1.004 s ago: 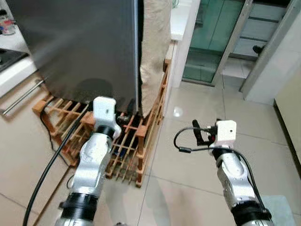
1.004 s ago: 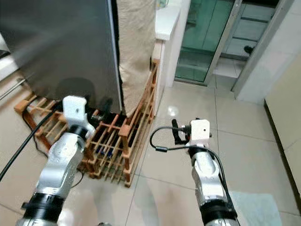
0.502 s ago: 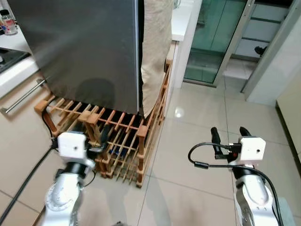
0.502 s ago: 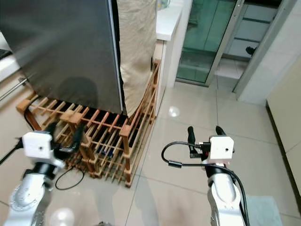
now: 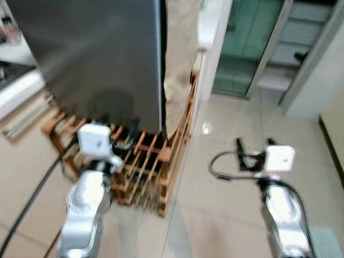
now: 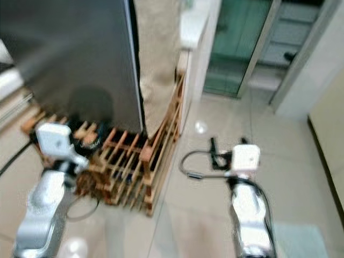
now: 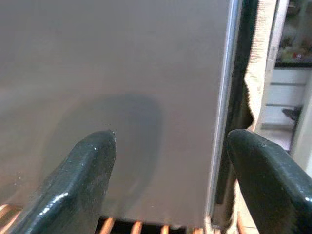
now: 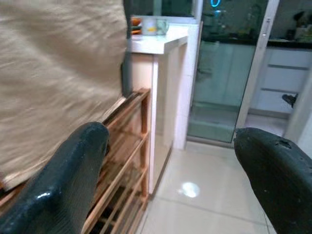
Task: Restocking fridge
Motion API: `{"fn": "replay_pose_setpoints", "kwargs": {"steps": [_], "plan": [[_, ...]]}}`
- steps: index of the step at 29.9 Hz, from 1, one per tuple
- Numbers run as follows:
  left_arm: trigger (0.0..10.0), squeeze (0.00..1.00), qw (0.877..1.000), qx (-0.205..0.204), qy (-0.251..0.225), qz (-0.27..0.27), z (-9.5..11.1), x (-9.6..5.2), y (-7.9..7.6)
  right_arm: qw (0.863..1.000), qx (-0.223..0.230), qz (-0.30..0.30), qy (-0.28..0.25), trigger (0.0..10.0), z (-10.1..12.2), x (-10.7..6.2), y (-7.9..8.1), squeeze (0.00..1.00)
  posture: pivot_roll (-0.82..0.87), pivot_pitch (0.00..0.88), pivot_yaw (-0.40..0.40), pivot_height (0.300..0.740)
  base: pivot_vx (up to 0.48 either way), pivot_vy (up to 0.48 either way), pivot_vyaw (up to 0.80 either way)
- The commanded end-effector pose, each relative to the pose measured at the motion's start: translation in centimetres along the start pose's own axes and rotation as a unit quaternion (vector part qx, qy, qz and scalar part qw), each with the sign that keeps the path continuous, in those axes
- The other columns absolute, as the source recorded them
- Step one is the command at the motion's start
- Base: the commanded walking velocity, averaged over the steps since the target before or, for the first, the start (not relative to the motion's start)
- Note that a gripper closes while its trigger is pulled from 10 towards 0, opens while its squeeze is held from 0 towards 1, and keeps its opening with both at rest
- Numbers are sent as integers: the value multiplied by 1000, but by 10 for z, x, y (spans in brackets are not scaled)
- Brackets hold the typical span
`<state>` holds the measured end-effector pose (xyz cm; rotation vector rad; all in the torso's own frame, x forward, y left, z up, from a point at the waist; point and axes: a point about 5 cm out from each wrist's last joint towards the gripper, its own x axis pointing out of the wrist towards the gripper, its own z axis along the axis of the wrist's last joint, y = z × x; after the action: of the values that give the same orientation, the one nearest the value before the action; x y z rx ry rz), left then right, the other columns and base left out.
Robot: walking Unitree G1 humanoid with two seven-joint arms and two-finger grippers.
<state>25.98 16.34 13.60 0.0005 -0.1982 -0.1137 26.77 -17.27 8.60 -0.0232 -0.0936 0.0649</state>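
The tall grey steel fridge (image 5: 102, 59) stands closed on a low wooden slatted rack (image 5: 142, 166), a beige cloth (image 5: 180, 59) hanging down its side. The left gripper (image 7: 168, 180) is raised before the door, its black fingers (image 7: 83, 180) spread wide and empty — the door's edge lies between them in the wrist view. The right gripper (image 8: 173, 165) hangs over the pale tiled floor (image 5: 226, 188), fingers likewise apart. To open the door cleanly, the robot would likely hook that edge, not the cloth. The rack's contents are too blurred to tell — no groceries are visible.
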Motion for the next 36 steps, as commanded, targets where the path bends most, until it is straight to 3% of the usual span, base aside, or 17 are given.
{"fn": "replay_pose_setpoints", "kwargs": {"steps": [1,19,23,26,32,36], "plan": [[10000,0,999,-6,-9,-33,4,3,-16,1000,-8,-14,9,10000,-1,-2,-10,0,-48,0,12,740,458,0,0],[10000,0,999,-5,-15,-28,10,8,-19,1000,-18,13,13,10000,-1,5,-1,0,-41,0,2,740,25,0,0],[10000,0,999,-14,3,-47,10,21,-29,1000,-17,14,17,10000,-3,6,-1,0,-40,0,-2,740,0,0,0],[10000,0,998,-2,38,-42,1,41,-34,999,-16,19,24,10000,-5,7,-1,0,-46,0,1,740,0,0,0],[10000,0,998,-18,8,-52,16,60,-39,999,-17,21,28,10000,-7,6,-1,0,-57,0,7,740,0,0,0],[10000,0,997,-30,4,-64,20,64,-43,999,-18,20,31,10000,-10,6,-1,0,-66,0,11,740,0,0,0]]}}
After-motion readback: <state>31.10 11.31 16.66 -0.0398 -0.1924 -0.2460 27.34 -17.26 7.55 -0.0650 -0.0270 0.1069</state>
